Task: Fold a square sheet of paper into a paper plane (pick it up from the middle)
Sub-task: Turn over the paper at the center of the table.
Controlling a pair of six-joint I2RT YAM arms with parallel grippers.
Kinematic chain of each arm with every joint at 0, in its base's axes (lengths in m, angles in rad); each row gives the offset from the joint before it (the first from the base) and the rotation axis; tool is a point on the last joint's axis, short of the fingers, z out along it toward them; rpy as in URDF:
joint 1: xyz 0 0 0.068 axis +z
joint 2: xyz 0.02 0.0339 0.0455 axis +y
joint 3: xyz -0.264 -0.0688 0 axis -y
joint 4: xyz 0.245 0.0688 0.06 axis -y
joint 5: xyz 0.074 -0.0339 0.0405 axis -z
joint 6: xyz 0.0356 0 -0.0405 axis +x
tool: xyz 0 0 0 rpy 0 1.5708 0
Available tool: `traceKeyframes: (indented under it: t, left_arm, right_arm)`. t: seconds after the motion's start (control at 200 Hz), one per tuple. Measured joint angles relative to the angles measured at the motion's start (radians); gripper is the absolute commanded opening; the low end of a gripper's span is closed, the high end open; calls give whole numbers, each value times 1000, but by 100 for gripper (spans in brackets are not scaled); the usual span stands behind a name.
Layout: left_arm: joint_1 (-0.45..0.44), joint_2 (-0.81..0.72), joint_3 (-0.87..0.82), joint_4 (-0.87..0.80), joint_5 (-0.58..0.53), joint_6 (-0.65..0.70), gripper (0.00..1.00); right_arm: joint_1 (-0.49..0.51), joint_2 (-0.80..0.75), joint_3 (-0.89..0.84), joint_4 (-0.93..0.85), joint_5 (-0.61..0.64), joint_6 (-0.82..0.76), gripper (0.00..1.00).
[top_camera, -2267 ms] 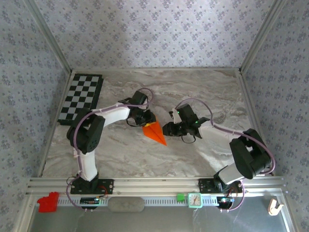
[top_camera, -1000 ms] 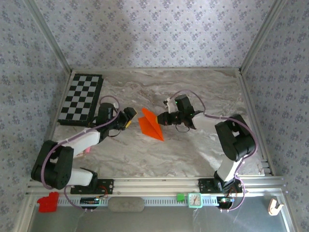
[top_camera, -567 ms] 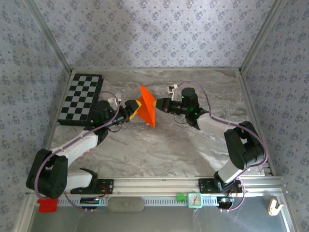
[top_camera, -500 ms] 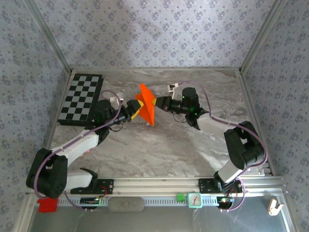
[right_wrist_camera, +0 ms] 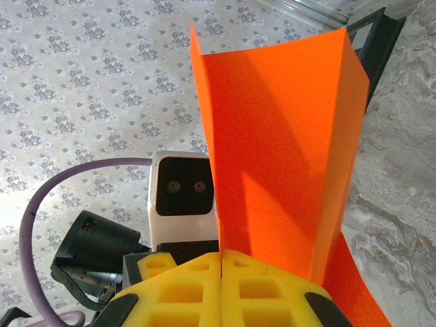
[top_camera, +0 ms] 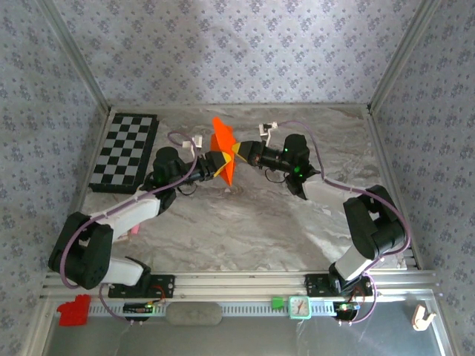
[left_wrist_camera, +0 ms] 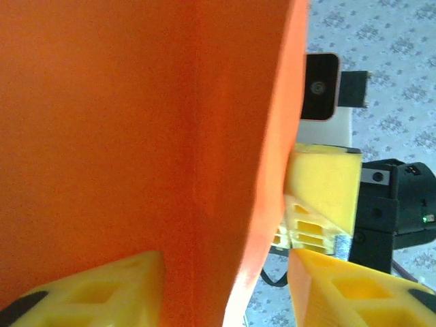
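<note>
Orange paper plane (top_camera: pixel 223 150) is held above the marble table (top_camera: pixel 312 222), toward the far middle, with its long axis roughly upright. Right gripper (top_camera: pixel 240 151) pinches it from the right, fingers pressed together. Left gripper (top_camera: pixel 213 164) straddles the fold from the opposite side with its jaws apart, so it looks placed to close across the crease.

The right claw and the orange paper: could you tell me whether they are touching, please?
Touching. The right wrist view shows the right claw shut on the orange paper, which sticks up from between its closed jaws.
</note>
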Motion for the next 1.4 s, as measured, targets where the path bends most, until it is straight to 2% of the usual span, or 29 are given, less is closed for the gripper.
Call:
traceKeyframes:
  t: [0.35, 0.59, 0.725, 0.86, 0.964, 1.109, 1.269, 1.399]
  left_arm:
    - [0, 2, 0, 68, 8, -10, 32]
    - [0, 3, 0, 69, 5, 7, 22]
    - [0, 3, 0, 49, -1, 31, 15]
    - [1, 2, 3, -11, -11, 66, 12]
    - [1, -8, 23, -126, -34, 125, 11]
    - [0, -35, 130, -442, -134, 300, 10]
    - [-13, -29, 288, -778, -316, 480, 10]
    - [-40, 19, 384, -976, -523, 593, 10]
  right_arm:
    - [-1, 16, -6, 23, 0, 30, 7]
    - [-6, 19, -7, 29, -1, 41, 13]
    - [-9, 19, -8, 30, -6, 49, 26]
    - [-23, 10, -19, 6, -6, 27, 48]
    - [-49, -42, -44, -115, 28, -45, 55]
    - [-95, -168, -52, -377, 140, -193, 62]
    - [-129, -274, -23, -651, 274, -362, 65]
    - [-133, -309, 6, -823, 371, -476, 66]
